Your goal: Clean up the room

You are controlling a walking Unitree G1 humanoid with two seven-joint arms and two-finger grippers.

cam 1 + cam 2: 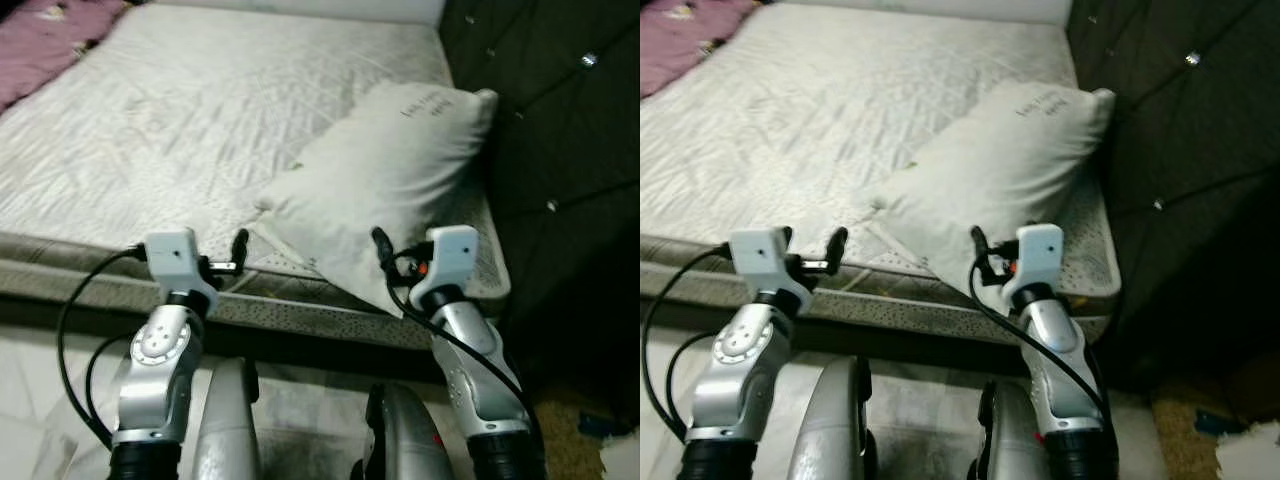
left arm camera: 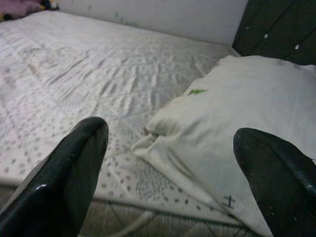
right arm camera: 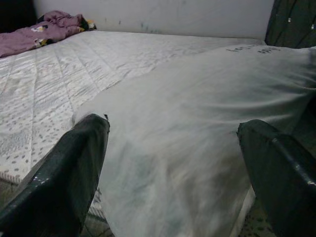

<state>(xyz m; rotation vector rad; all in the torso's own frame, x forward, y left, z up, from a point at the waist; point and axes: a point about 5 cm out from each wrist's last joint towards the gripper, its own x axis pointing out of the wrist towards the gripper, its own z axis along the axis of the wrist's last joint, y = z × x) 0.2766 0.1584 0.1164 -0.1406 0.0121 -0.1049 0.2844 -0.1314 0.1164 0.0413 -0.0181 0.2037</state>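
Note:
A white pillow (image 1: 390,170) lies on the bare quilted mattress (image 1: 180,110), at its right side near the headboard, with one corner pointing toward me. Both arms are raised in front of the bed's near edge. My left gripper (image 1: 195,250) is open over the mattress edge, just left of the pillow's corner (image 2: 148,140), with nothing between its fingers. My right gripper (image 1: 415,250) is open too, its fingers (image 3: 74,163) spread on either side of the pillow's near edge without closing on it.
A purple blanket (image 1: 40,35) is bunched at the far left corner of the bed. A dark tufted headboard (image 1: 560,120) rises along the right. Pale tiled floor (image 1: 30,400) lies below the bed frame, with some clutter (image 1: 600,425) at the lower right.

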